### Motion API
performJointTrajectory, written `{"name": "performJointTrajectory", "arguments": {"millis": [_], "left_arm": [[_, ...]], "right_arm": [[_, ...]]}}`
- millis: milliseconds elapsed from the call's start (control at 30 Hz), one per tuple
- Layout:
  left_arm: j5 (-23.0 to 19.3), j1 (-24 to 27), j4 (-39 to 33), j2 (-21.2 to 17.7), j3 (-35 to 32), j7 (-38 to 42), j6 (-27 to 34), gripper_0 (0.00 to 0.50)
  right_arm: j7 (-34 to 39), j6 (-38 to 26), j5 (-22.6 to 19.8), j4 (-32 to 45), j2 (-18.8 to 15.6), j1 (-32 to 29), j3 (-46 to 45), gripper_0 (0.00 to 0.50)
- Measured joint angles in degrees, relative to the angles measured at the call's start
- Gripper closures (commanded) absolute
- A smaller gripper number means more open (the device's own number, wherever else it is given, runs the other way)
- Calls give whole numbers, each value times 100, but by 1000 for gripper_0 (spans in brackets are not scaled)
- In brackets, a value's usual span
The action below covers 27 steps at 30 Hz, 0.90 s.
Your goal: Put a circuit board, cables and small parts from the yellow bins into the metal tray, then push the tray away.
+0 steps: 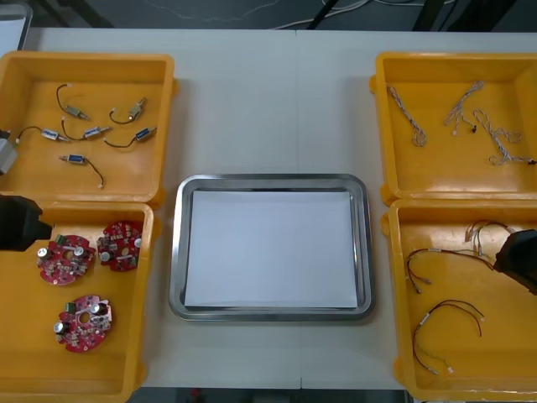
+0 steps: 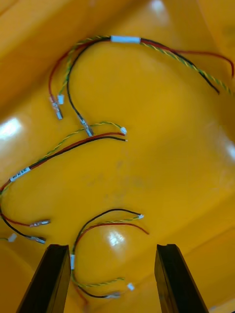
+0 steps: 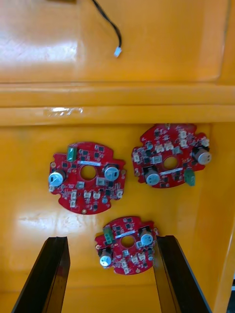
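Left gripper (image 3: pixel 111 239): fingers apart, hovering over near left bin (image 1: pixel 25 361), straddling the closest board (image 3: pixel 126 244) of three. Right gripper (image 2: pixel 111 247): fingers apart over near right bin (image 1: pixel 503 361), above a loose cable (image 2: pixel 105 226). Tray (image 1: pixel 270 179) sits between the bins, nothing in it yet. Judgement: board is rigid, light, fragile on its populated face; pinch across its rim, not on what is soldered on top. Cable is limp, thin, likely to slip; take it mid-run, not at an end plug.
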<state>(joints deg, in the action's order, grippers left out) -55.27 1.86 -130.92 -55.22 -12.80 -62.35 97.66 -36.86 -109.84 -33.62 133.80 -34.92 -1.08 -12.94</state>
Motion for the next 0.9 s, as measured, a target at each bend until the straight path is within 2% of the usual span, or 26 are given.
{"name": "performJointTrajectory", "arguments": {"millis": [67, 233, 400, 633, 900], "left_arm": [[69, -187, -88, 0, -77, 0, -64, 0], [352, -551, -229, 17, -172, 0, -128, 0], [831, -724, -281, 204, -186, 1, -128, 0], [1378, -852, -289, 757, -186, 3, -128, 0], [1663, -916, -287, 1298, -186, 5, 74, 0]], "right_arm": [[398, 1, 3, 0, 50, -37, 0, 0], [700, 99, 108, 0, 230, -145, 0, 0], [1663, 252, 155, 0, 445, -264, 0, 0], [1812, 330, 171, 0, 717, -373, 0, 0], [1822, 335, 273, 0, 1003, -479, 0, 0]]}}
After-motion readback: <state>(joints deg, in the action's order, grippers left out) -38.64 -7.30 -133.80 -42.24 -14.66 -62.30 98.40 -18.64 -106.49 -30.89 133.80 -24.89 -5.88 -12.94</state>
